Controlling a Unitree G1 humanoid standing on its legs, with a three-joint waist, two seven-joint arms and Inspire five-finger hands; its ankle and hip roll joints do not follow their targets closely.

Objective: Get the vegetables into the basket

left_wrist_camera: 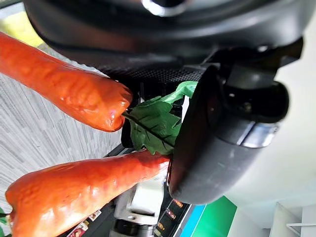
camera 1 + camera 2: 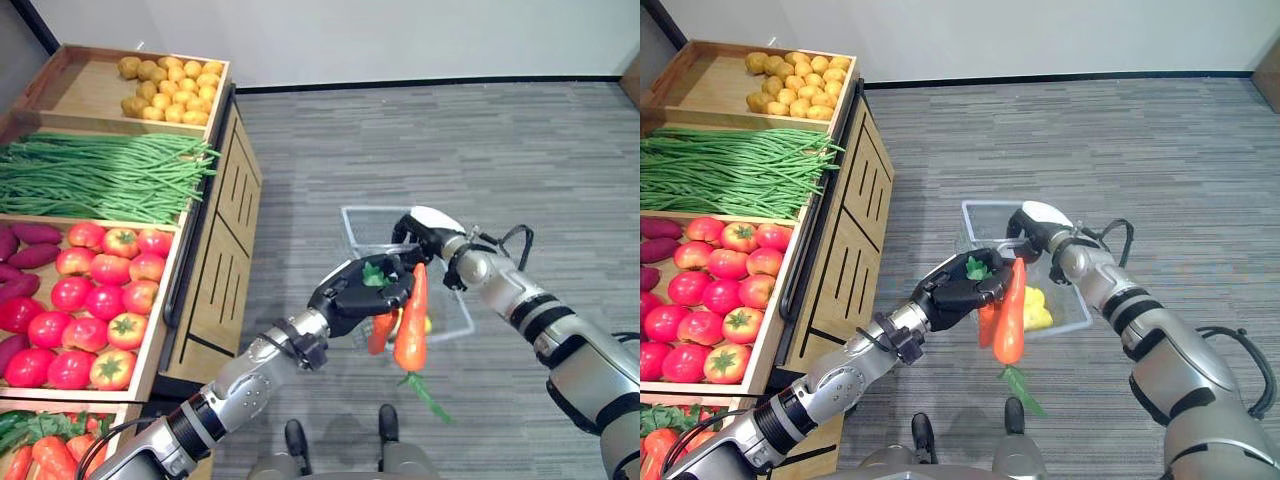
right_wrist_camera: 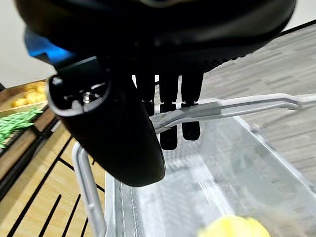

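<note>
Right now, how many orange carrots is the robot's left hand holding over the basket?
2. The left hand grips both: the longer orange carrot hangs in front, the shorter orange carrot beside it, above the clear wire-handled basket held by the right hand.

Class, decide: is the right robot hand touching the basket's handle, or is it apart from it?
Touching. In the right wrist view the right robot hand curls its fingers round the handle of the basket, with no gap between them.

Item count, produce stand and basket

Two carrots (image 2: 411,322) in the left hand (image 2: 352,292); one basket (image 2: 452,312) with one yellow item (image 2: 1035,308); one heap each of potatoes (image 2: 168,88), green beans (image 2: 100,176), tomatoes (image 2: 98,300).
</note>
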